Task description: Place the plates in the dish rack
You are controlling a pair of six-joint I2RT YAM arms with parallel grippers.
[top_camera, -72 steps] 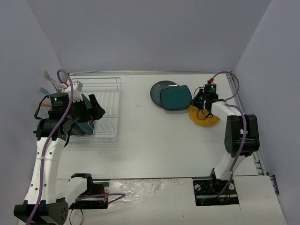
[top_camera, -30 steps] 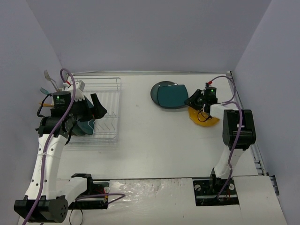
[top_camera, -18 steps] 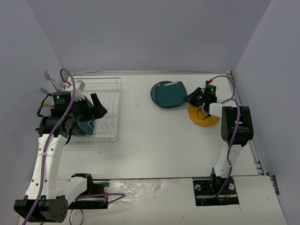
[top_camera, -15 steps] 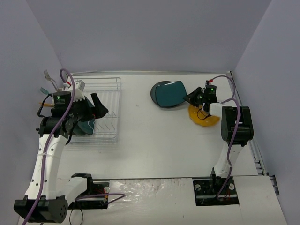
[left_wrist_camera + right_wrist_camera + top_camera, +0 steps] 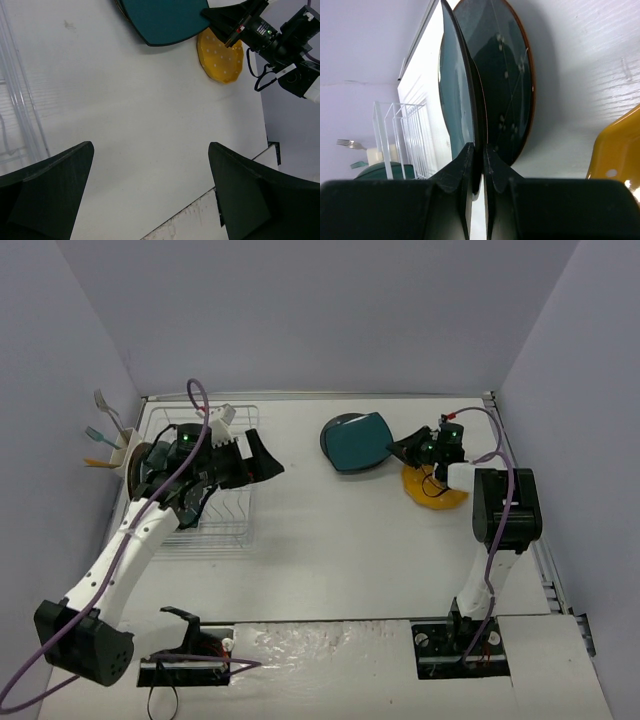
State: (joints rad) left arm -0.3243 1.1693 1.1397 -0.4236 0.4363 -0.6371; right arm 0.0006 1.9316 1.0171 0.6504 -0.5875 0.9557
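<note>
No text, label, brand, number or sign could be read in any of the three views.
</note>
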